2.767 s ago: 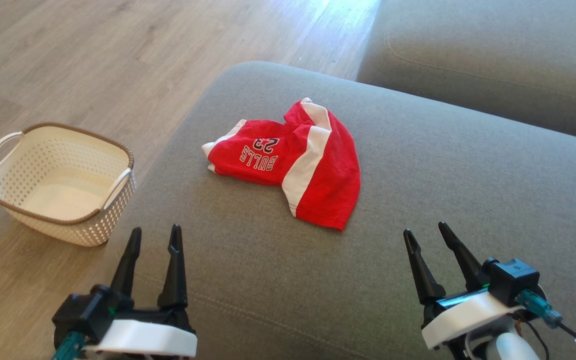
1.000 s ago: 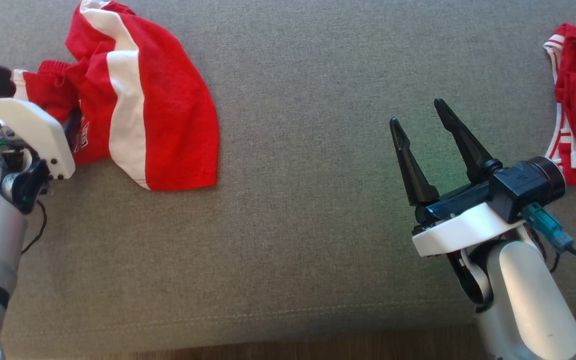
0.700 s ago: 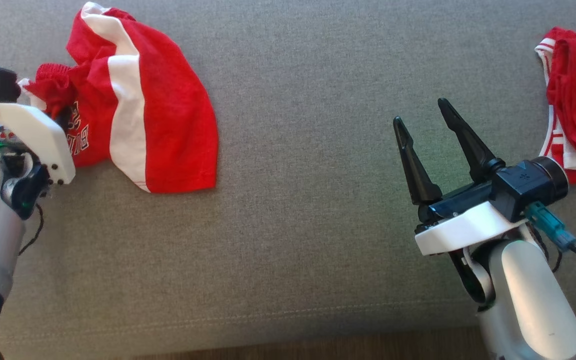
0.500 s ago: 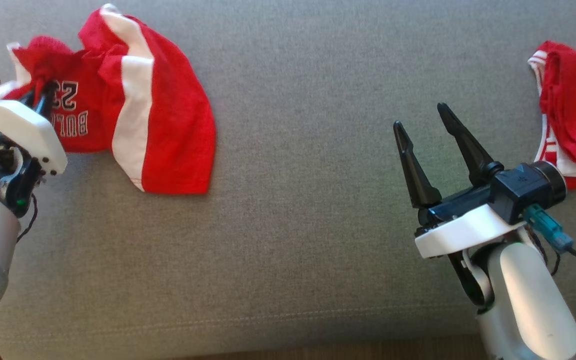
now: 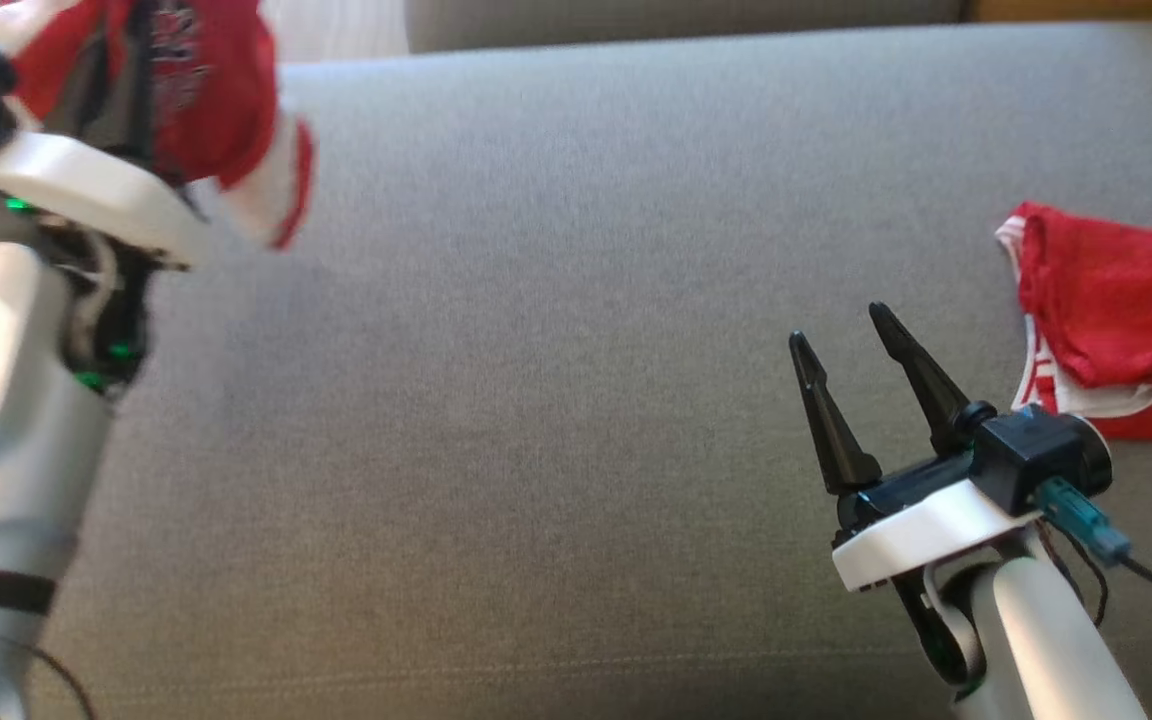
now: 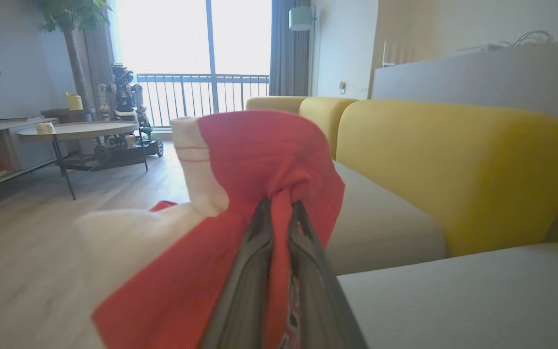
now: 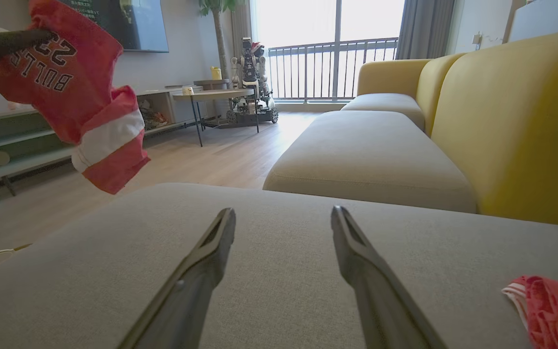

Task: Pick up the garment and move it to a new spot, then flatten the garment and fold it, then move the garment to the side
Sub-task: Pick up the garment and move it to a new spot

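Home living room, yellow-backed sofa (image 7: 502, 121), wall television (image 7: 138, 24), round side table (image 7: 213, 93), balcony doors (image 7: 303, 29)

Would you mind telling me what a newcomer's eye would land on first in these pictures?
The red and white jersey stands out most: it hangs in the air at the left, clear of the grey cushion, pinched in the shut left gripper. Next comes the right gripper, open and empty above the cushion, with a second red garment lying folded at the cushion's right end.
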